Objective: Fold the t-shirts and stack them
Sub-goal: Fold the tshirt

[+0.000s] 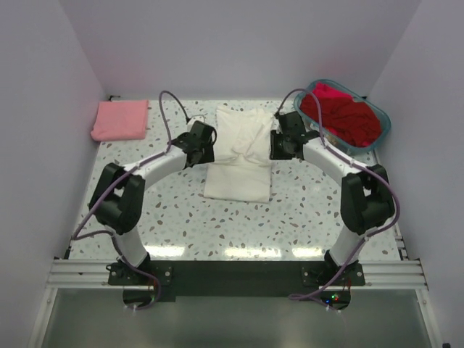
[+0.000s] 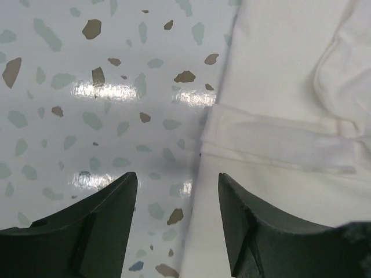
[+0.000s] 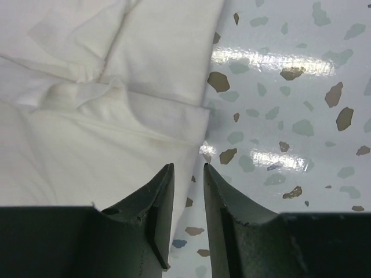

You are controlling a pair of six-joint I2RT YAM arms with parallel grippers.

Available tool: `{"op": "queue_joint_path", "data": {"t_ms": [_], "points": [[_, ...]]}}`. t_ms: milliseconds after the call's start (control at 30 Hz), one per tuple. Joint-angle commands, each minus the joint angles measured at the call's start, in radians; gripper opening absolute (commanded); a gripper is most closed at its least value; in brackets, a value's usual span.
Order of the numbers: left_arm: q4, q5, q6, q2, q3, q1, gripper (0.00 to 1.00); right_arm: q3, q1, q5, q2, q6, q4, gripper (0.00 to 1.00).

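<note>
A white t-shirt (image 1: pixel 238 154) lies folded lengthwise in the middle of the table. My left gripper (image 1: pixel 206 149) hovers at its left edge and my right gripper (image 1: pixel 276 148) at its right edge. In the left wrist view the left gripper (image 2: pixel 177 180) is wide open, astride the white shirt's (image 2: pixel 290 87) edge and holding nothing. In the right wrist view the right gripper (image 3: pixel 188 169) stands slightly open just above the shirt's (image 3: pixel 87 145) right edge, with no cloth pinched. A folded pink t-shirt (image 1: pixel 119 119) rests at the back left. Red t-shirts (image 1: pixel 346 117) are heaped in the basket.
A teal plastic basket (image 1: pixel 382 130) stands at the back right corner. The speckled table (image 1: pixel 181 217) is walled in by pale panels on three sides. Both arms arch in from the near edge towards the middle.
</note>
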Motion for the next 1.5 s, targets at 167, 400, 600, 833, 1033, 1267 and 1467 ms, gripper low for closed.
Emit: {"op": "queue_joint_path", "data": {"t_ms": [167,400,600,833,1033,1267,1467], "points": [[0.109,-0.006,-0.052,-0.234,-0.202,-0.158,0.37,-0.099,0.049,-0.121,-0.052,0.073,0.187,0.13],[0.214,0.042,-0.084,-0.156,-0.311,-0.178,0.15,-0.095,0.075,-0.156,0.038,0.103,0.239,0.08],[0.189,0.033,-0.124,-0.113,-0.354,-0.180,0.15,-0.073,0.078,-0.136,0.110,0.100,0.268,0.08],[0.165,0.031,-0.153,-0.114,-0.414,-0.178,0.13,0.031,0.069,-0.037,0.190,0.040,0.284,0.10],[0.146,0.037,-0.168,-0.147,-0.455,-0.180,0.13,0.205,0.032,0.006,0.273,0.001,0.292,0.15],[0.145,0.051,-0.181,-0.171,-0.471,-0.180,0.13,0.273,0.026,-0.206,0.250,-0.019,0.302,0.21],[0.140,0.060,-0.182,-0.170,-0.451,-0.180,0.13,0.059,0.086,-0.507,0.166,0.092,0.477,0.23]]}}
